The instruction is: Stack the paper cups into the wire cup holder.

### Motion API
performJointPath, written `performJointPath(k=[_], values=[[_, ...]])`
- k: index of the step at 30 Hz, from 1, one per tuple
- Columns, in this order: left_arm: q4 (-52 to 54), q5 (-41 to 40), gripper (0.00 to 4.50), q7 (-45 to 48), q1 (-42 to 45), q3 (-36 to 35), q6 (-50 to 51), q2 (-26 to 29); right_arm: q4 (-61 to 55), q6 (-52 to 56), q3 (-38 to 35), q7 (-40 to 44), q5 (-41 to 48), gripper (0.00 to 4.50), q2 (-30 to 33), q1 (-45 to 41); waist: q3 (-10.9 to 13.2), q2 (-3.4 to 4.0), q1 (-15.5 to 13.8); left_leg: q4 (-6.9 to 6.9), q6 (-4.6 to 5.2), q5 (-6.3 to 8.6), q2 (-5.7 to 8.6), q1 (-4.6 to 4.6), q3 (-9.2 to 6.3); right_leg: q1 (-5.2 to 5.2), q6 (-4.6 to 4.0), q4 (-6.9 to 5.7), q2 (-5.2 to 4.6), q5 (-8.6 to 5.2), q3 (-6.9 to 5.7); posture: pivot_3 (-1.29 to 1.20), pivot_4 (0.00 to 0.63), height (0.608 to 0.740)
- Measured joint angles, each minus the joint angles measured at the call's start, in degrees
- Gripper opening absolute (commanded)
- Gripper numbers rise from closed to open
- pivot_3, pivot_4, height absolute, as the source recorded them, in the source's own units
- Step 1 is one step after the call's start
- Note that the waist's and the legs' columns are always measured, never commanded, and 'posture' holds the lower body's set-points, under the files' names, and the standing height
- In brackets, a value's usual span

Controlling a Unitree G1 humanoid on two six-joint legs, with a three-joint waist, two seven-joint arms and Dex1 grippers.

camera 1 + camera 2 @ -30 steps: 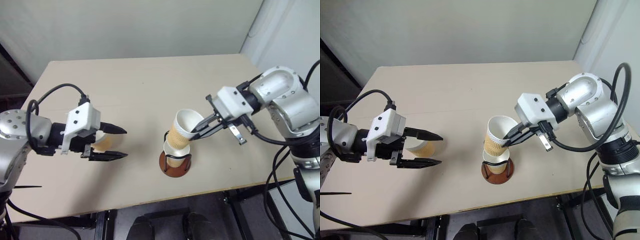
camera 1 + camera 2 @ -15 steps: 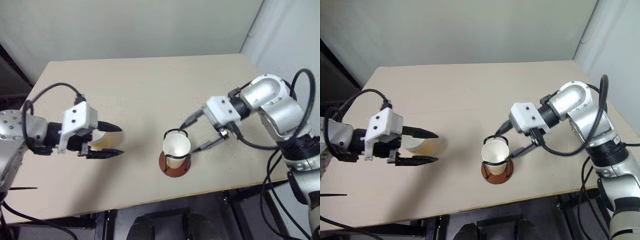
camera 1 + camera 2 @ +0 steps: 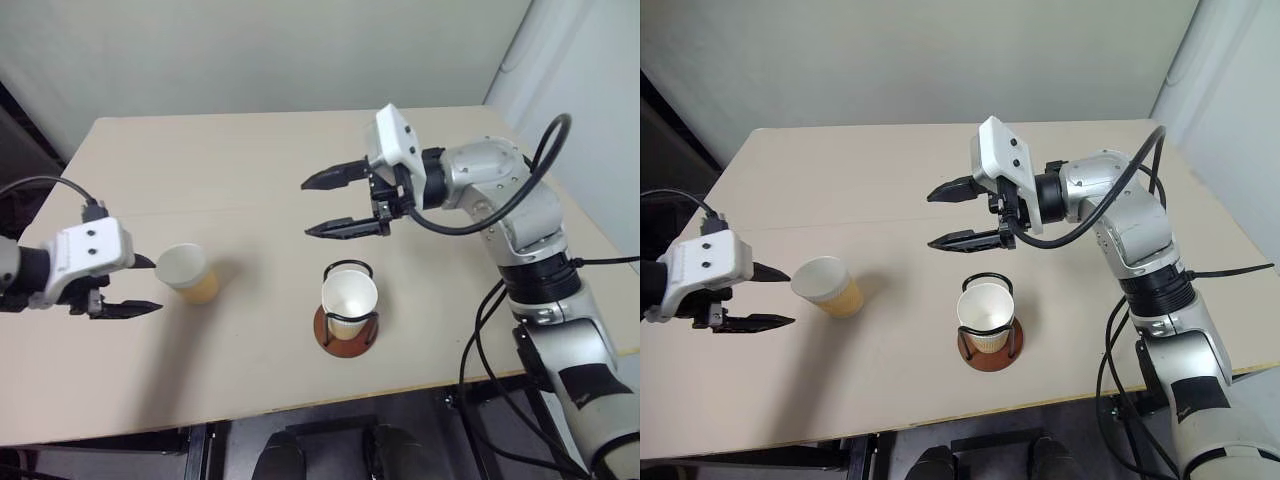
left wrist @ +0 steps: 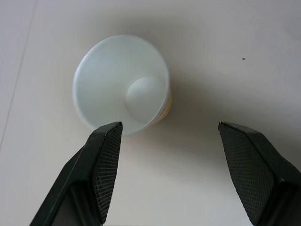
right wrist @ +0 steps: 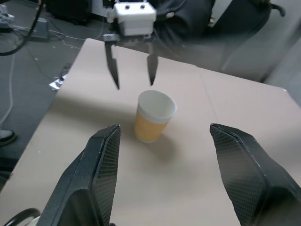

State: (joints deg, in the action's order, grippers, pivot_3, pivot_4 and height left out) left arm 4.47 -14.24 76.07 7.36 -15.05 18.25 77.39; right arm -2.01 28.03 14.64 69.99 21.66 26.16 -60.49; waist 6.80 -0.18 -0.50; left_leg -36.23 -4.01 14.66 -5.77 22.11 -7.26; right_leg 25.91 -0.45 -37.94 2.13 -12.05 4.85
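Head views: lone paper cup upright near the surface's left edge. Left hand open just beside it, empty. Stacked cups seated in wire cup holder toward the front edge. Right hand open, empty, behind the holder.

Left wrist: cup mouth up, off-centre by one finger.

Right wrist: same cup upright. Likely light, thin-walled, crushable; pinch the sidewall gently below the rim.

Each arm is silver-grey metal with rounded joints and looping black cables. Behind the right gripper and the left gripper sits a white block; their tapered fingers are black with a fine mesh texture.
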Motion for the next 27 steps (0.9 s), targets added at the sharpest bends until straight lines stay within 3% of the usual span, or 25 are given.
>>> performJointPath(k=[8, 9, 11, 19, 23, 27], values=[[-2.0, 6.72, 3.52, -4.59, 4.53, 10.06, -2.54, -3.99, -3.67, 2.23, -0.15, -0.73, 0.1, 3.09, 2.56, 0.93, -0.02, -0.02, 0.29, -0.05, 0.0, 0.0, -0.07, -0.07, -0.01, -0.03, -0.07, -0.01, 0.24, 0.0, 0.01, 0.0, 0.15, 0.74], [-2.29, 7.26, 3.33, -5.11, 4.93, 10.59, -2.76, -4.2, -3.88, 2.44, -0.16, -0.82, 0.11, 3.12, 2.76, 1.0, -0.02, -0.03, 0.29, -0.05, 0.0, 0.0, -0.09, -0.07, -0.02, -0.03, -0.08, -0.01, 0.31, 0.01, 0.0, 0.0, 0.15, 0.74], [-2.26, 7.23, 2.92, -4.97, 5.03, 10.93, -3.05, -4.25, -4.55, 2.87, -0.34, -0.84, 0.65, 3.13, 3.61, 1.13, -0.02, -0.03, 0.28, -0.07, 0.0, 0.0, -0.13, -0.07, -0.02, -0.03, -0.05, -0.01, 0.49, 0.05, 0.03, 0.0, 0.15, 0.74], [-0.35, 3.18, 0.04, -1.49, 6.37, 10.6, -2.54, -4.25, -6.74, 4.29, -3.15, 1.27, 4.64, 3.13, 6.61, 2.74, -0.02, -0.04, 0.26, -0.11, -0.01, 0.0, -0.12, -0.11, 0.0, -0.06, 0.17, -0.01, 0.59, 0.18, -0.03, 0.0, 0.15, 0.74], [1.12, -0.85, 0.04, 0.77, 8.62, 9.57, -1.3, -4.35, -8.78, 5.57, -5.5, 3.17, 8.06, 3.13, 9.37, 4.02, -0.02, -0.04, 0.08, -0.22, -0.01, 0.0, -0.11, -0.07, 0.0, -0.14, 0.15, 0.0, 0.62, 0.17, -0.05, 0.0, 0.15, 0.74], [1.34, -6.1, 0.04, 3.63, 19.3, 9.14, -0.19, -5.43, -12.03, 7.49, -12.0, 8.87, 14.26, 3.13, 18.53, 9.13, -0.06, -0.1, -1.06, -0.41, -0.03, 0.0, 0.04, -0.03, 0.01, -0.36, -0.01, 0.09, 0.63, 0.04, -0.04, 0.0, 0.15, 0.74]])
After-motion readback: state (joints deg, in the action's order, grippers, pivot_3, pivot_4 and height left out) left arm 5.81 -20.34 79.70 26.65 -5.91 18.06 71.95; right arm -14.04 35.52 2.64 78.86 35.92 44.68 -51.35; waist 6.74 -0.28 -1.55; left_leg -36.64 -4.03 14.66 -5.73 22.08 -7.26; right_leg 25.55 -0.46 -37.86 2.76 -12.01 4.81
